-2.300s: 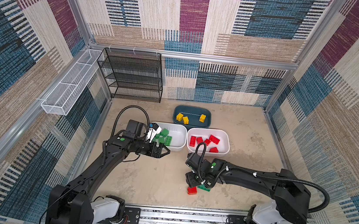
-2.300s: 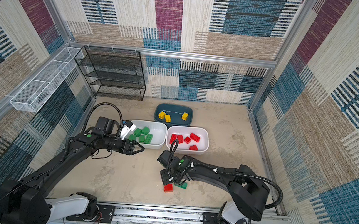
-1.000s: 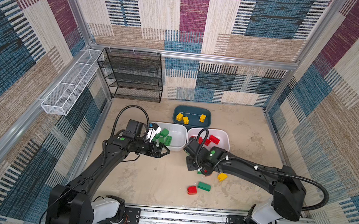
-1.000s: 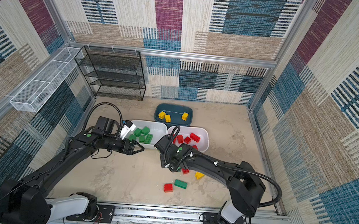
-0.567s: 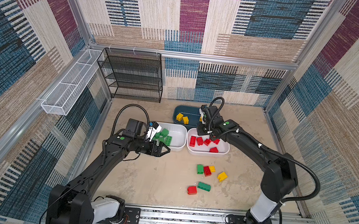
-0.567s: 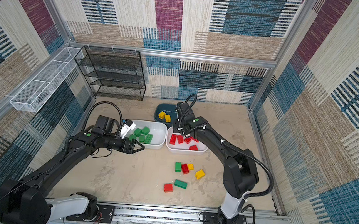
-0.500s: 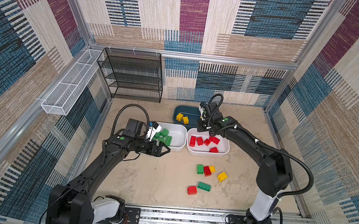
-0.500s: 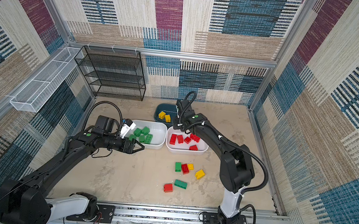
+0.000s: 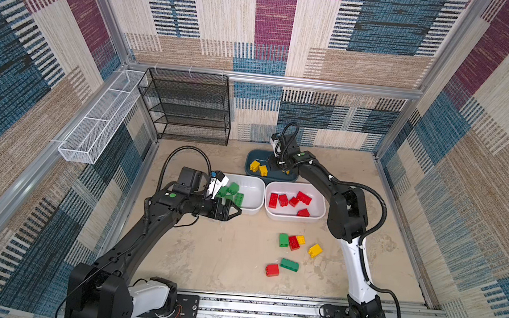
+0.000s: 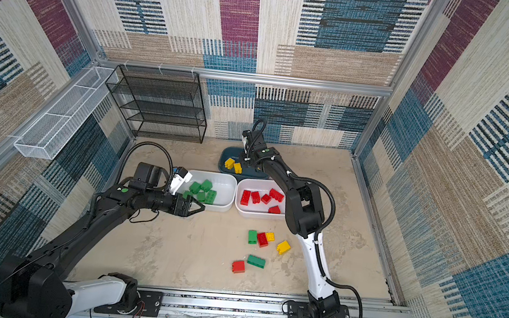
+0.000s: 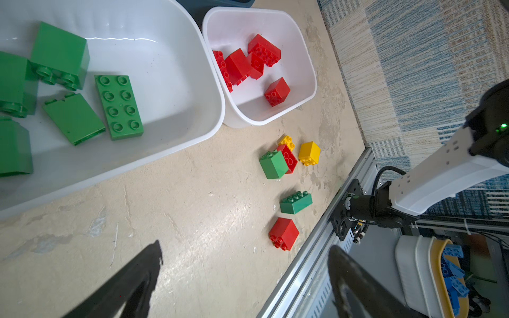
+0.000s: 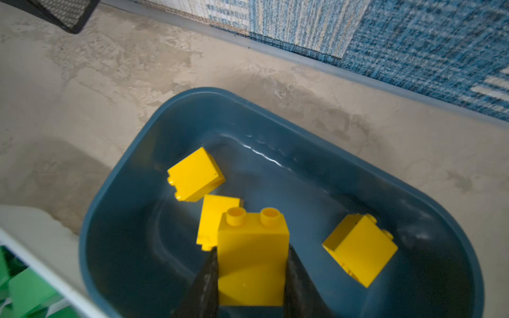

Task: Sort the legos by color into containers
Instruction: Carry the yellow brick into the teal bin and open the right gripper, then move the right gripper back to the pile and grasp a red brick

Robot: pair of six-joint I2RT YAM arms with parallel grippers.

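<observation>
Step in hand, as judged: release of a yellow oblong studded plastic brick [image 12: 253, 234] into the dark teal rounded plastic tub [image 12: 316, 165].

Observed right pincer [image 12: 251, 256] clamped on the brick's two flanks, holding it over the tub's inside with the studs pointing away from the wrist. Brick clear of the tub floor. Observed left pincer [image 11: 243, 252] spread wide and empty, hovering over the sandy tabletop [image 9: 204, 257] just at 7 o'clock of the glossy white tub of greens [image 9: 255, 187].

To do well:
- Lower close to the tub floor before letting go; shallow rim, hard light plastic, bounce likely.
- Aim at the bare patch between the lying yellows, not on top of one.
- Open fully, then lift straight up, so as not to drag the brick out.

Counted:
- Tubs: three. Teal one at 12 o'clock of the two whites.
- Yellow: three lying in the teal tub, one held, two loose ( [image 9: 301, 239], [image 9: 315, 250]).
- Red: five in the glossy white tub of reds [image 9: 321, 202], at 3 o'clock of the green one; two loose ( [image 9: 293, 243], [image 9: 272, 269]).
- Green: five seen in their tub from the left wrist view; two loose ( [image 9: 283, 239], [image 9: 289, 264]).
- Loose total: six, all at 6 o'clock of the red tub.
</observation>
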